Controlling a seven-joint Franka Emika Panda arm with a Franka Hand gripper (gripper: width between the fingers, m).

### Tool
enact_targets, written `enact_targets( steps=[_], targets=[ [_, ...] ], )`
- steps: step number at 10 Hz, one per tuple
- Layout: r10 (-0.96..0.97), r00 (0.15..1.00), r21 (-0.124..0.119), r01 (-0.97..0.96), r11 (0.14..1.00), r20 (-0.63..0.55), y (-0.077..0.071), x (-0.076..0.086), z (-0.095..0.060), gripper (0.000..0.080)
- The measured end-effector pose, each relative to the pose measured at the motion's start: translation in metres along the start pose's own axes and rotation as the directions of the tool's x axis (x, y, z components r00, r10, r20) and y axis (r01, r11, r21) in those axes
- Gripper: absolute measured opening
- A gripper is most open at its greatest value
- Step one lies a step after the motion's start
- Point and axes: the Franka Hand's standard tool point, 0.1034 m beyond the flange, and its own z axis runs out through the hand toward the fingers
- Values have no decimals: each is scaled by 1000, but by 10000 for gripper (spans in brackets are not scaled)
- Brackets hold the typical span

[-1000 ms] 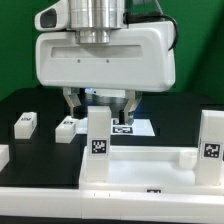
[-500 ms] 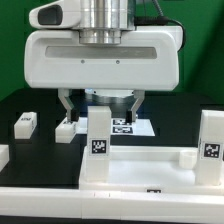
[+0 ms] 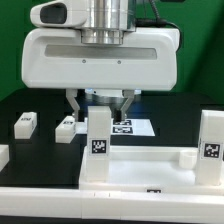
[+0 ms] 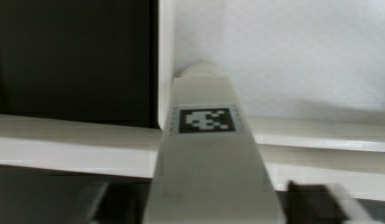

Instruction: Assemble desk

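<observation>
Glossy white wrist housing, ribbed silver collar, grey pincer fingers with dark tips.

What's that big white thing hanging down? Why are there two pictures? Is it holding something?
It is the end of a robot arm. Its pincer has two fingers, spread open and holding nothing. One picture comes from a camera standing off the arm. The other comes from a camera on the arm's wrist. On the black table lies a white desk panel. One leg stands upright on it just below the pincer, and the wrist picture shows that leg close up. A second leg stands at the exterior view's right. Two loose legs lie behind on the table.
</observation>
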Motion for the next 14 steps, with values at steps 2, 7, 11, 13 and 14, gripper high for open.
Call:
enact_targets(
  steps=[2,7,11,13,14],
  targets=[
    [0,1000,0,0,1000,0,0,0,0,289],
    [317,948,15,-317,948,-13,1,0,1,289],
    [722,692,22,-721,692,1,-1,-3,1,290],
    [834,551,21,-834,551,5,-1,-3,2,290],
    [914,406,19,-914,406,8,-3,-3,2,290]
  ],
)
